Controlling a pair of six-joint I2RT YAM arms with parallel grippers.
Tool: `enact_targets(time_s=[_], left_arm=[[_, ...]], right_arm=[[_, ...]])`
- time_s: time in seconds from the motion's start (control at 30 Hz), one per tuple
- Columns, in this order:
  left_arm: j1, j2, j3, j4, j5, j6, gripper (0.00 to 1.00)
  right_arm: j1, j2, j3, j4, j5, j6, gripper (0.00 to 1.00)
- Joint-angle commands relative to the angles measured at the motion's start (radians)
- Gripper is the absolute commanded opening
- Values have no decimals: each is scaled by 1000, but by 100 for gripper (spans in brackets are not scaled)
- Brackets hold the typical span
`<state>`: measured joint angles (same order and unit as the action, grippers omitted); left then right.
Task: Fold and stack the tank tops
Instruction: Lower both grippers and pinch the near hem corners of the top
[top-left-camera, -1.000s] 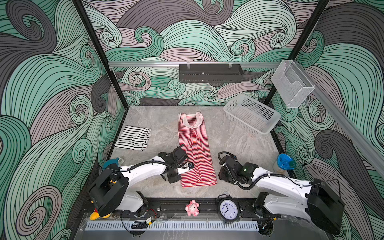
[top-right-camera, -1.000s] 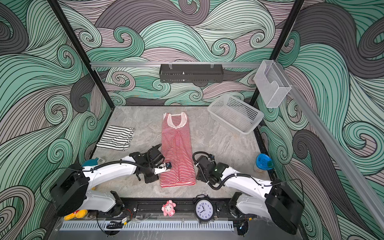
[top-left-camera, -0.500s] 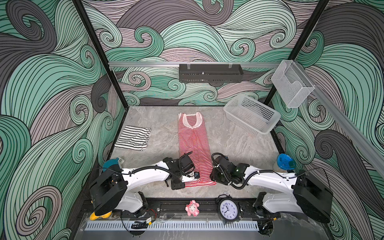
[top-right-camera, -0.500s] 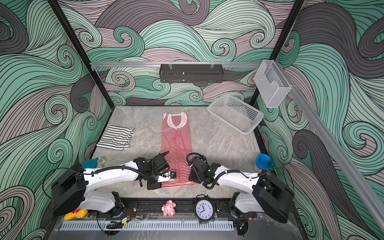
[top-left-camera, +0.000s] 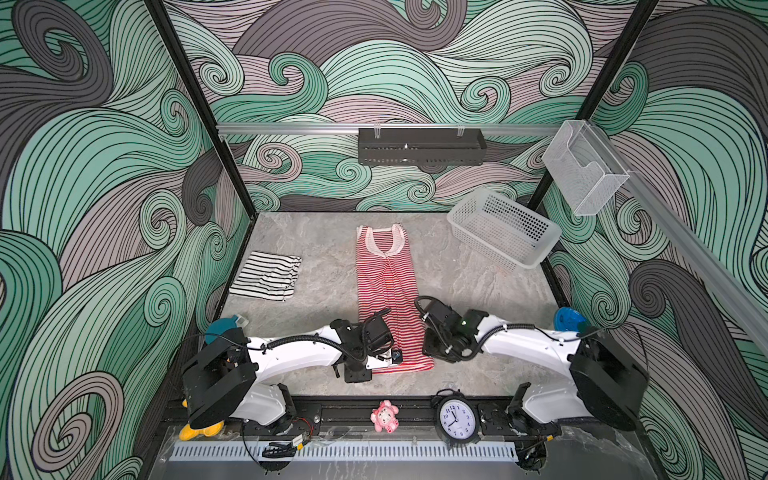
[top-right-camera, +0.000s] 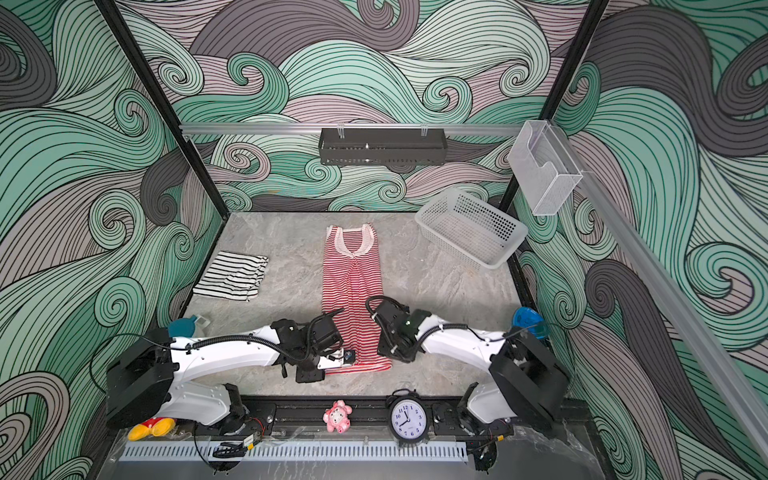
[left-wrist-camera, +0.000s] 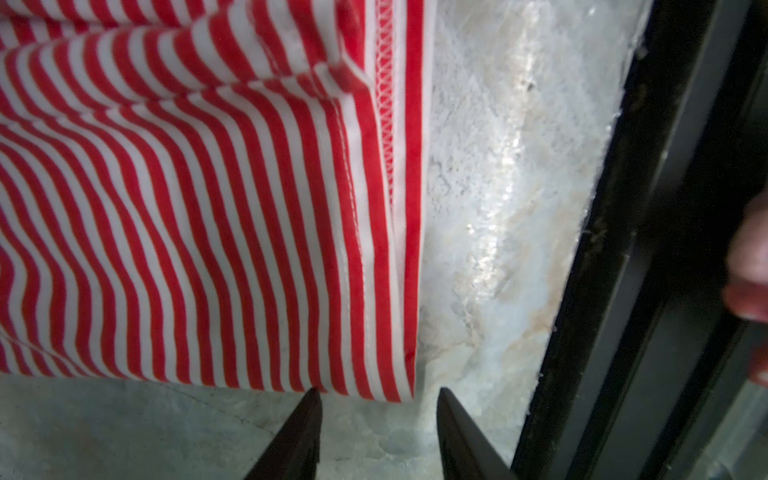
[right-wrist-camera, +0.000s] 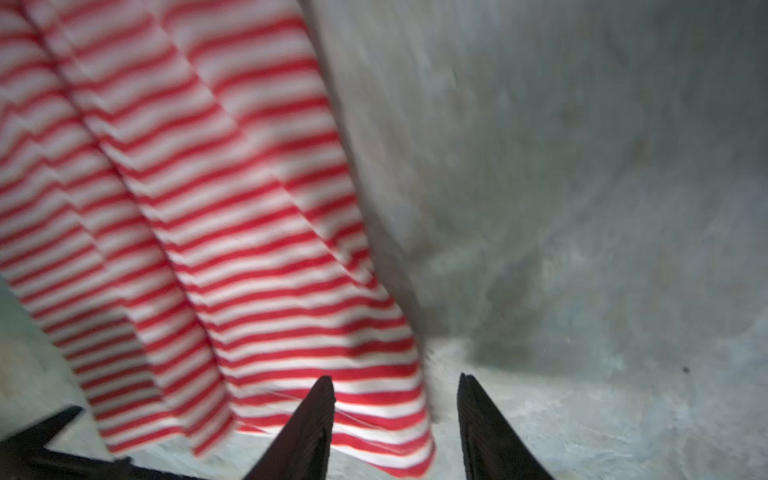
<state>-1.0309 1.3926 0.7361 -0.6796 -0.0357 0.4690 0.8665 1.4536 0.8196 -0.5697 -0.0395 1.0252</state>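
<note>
black top (top-left-camera: 266, 275): looks folded already, parked far left on the bench (top-left-camera: 478, 299)
red top (top-left-camera: 386, 286): mid-bench, only folded into a long strip, I reckon
left end effector (left-wrist-camera: 378, 395): spread, at hem corner, nothing pinched
right end effector (right-wrist-camera: 395, 380): spread too, other hem corner
left to do: crosswise fold, then stack, I'd say
</note>
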Motion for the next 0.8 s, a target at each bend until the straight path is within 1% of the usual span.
enact_targets(time_s=[0.0,0.1,0.17,0.2,0.23,0.3,0.33,0.53,0.77], left_arm=[[-9,-2,19,5,-52,-15,48],[-9,-21,11,12,-75,-20,48],[-9,-36,7,21,-93,-23,48],[-8,-42,6,23,-101,-26,48],[-9,-50,4,28,-108,-27,48],[-8,-61,-3,39,-118,-36,48],[-9,-63,-4,40,-121,-36,48],[-6,-75,-7,40,-135,-44,48],[-7,-80,-6,38,-135,-47,48]], right_arm=[[-4,-12,79,-130,47,-57,53],[-5,-53,46,-77,60,-12,54],[-11,-60,51,-34,64,-13,55],[-20,-44,84,-36,51,-36,55],[-33,-21,137,-76,41,-60,56],[-34,4,220,-159,79,-88,56],[-34,-3,233,-163,84,-89,56],[-35,-98,236,-138,143,-64,57],[-35,-159,214,-170,167,-51,57]])
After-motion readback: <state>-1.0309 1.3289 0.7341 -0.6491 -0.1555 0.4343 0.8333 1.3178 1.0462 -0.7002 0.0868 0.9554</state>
